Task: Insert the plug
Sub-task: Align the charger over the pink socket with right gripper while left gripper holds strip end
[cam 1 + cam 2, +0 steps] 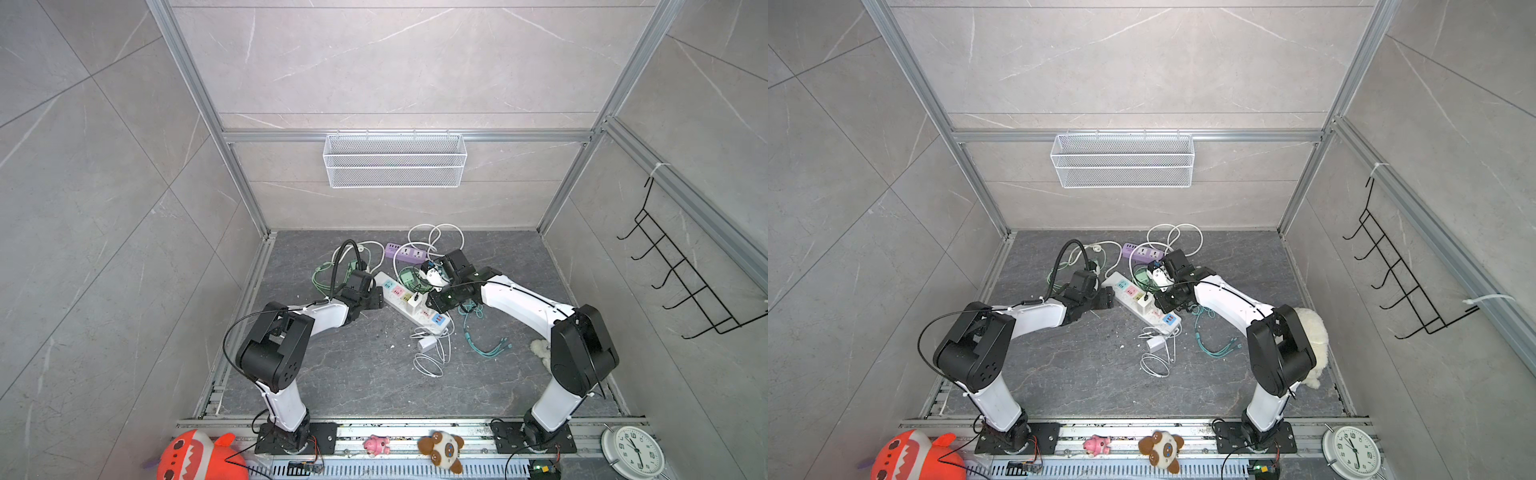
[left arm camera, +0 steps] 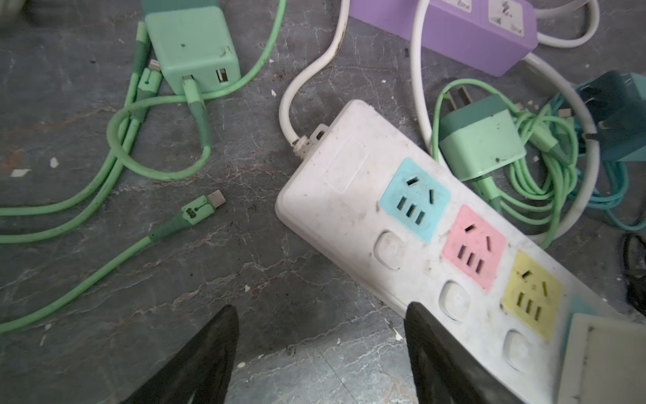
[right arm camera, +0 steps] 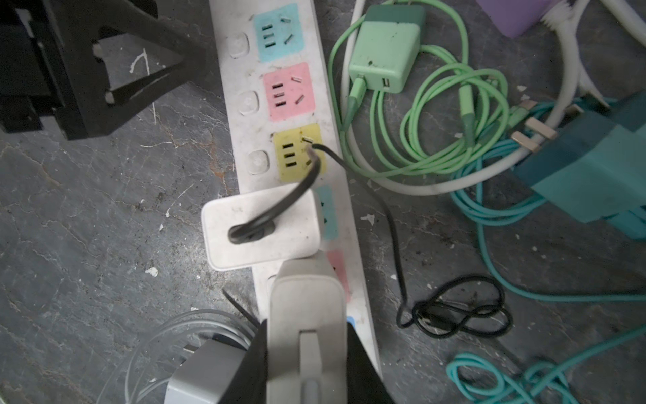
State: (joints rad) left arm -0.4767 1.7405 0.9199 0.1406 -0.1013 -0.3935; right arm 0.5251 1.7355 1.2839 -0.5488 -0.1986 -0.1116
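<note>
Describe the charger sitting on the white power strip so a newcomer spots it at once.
Find the long white power strip in the middle of the dark floor, with coloured sockets along it. Just past the blue, pink and yellow sockets a square white charger sits on it. It alone has a black cable in its top; the green chargers lie off the strip.

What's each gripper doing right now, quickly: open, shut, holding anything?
Left gripper: open, holding nothing.
Right gripper: shut on the white plug.
</note>
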